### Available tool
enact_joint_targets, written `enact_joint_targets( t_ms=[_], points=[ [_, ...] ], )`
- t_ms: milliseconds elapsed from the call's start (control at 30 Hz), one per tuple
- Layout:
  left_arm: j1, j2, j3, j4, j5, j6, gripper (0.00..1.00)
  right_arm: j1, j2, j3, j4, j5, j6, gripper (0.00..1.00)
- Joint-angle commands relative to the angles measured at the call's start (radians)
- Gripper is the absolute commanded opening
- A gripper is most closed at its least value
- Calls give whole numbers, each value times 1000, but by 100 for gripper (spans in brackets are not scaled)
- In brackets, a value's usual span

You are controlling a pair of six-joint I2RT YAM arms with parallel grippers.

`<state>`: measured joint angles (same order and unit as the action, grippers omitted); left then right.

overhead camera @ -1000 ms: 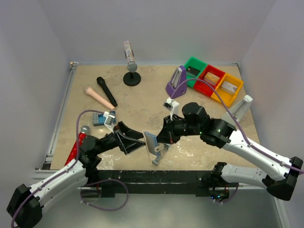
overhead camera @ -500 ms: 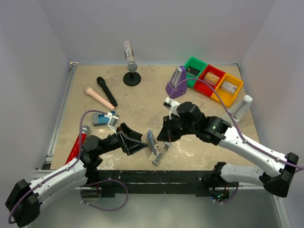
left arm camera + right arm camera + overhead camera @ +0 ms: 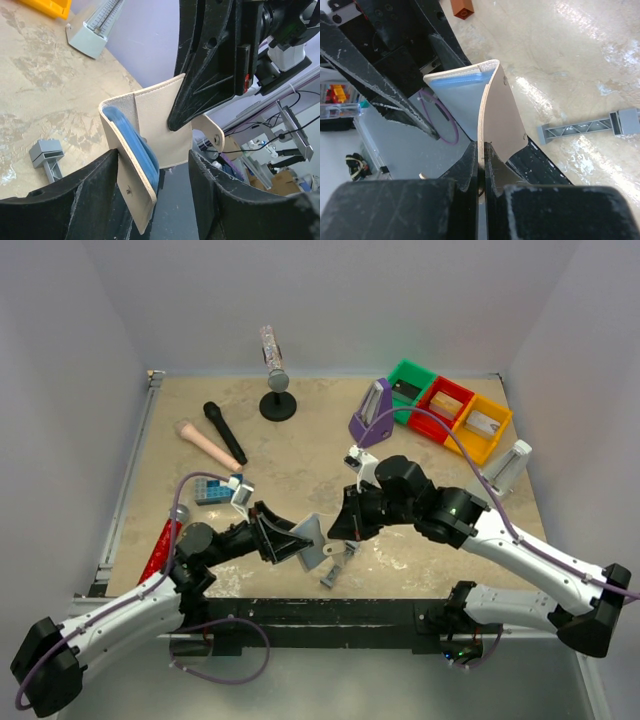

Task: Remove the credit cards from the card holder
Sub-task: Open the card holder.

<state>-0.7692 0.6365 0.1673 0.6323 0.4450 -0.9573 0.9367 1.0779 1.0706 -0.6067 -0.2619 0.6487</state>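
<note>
Card holder (image 3: 312,540) hung part-open above the table's (image 3: 300,445) near edge, between both arms. Right gripper (image 3: 481,145) was pinched tight on one tan flap. Left gripper (image 3: 153,156) had its jaws apart, one on either side of the folded half with its pale blue pockets. Grey bar (image 3: 335,566) lay just beside. Coloured bins (image 3: 448,412) sat far right.

card holder (image 3: 312,536) 1 | microphones (image 3: 224,432) 4 | bins (image 3: 410,368) 3 | metronomes (image 3: 370,418) 2 | bricks 2
</note>
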Motion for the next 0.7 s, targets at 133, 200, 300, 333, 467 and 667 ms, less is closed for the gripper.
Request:
enact_joint_targets(
  t_ms=[133, 200, 300, 333, 467, 667],
  points=[
    [-10, -113, 47, -92, -14, 61, 56, -45, -64, -64, 168, -114, 74, 0],
    [-10, -136, 46, -111, -20, 65, 53, -56, -68, -72, 180, -128, 83, 0],
    [-10, -162, 46, -134, -22, 69, 49, -64, -76, -83, 196, -135, 91, 0],
    [-10, -164, 44, -137, -22, 69, 47, -64, -76, -84, 196, -137, 92, 0],
    [-10, -172, 44, -151, -23, 75, 40, -65, -78, -84, 199, -140, 95, 0],
    [-10, -193, 38, -158, -26, 74, 52, -70, -84, -100, 214, -149, 101, 0]
  ],
)
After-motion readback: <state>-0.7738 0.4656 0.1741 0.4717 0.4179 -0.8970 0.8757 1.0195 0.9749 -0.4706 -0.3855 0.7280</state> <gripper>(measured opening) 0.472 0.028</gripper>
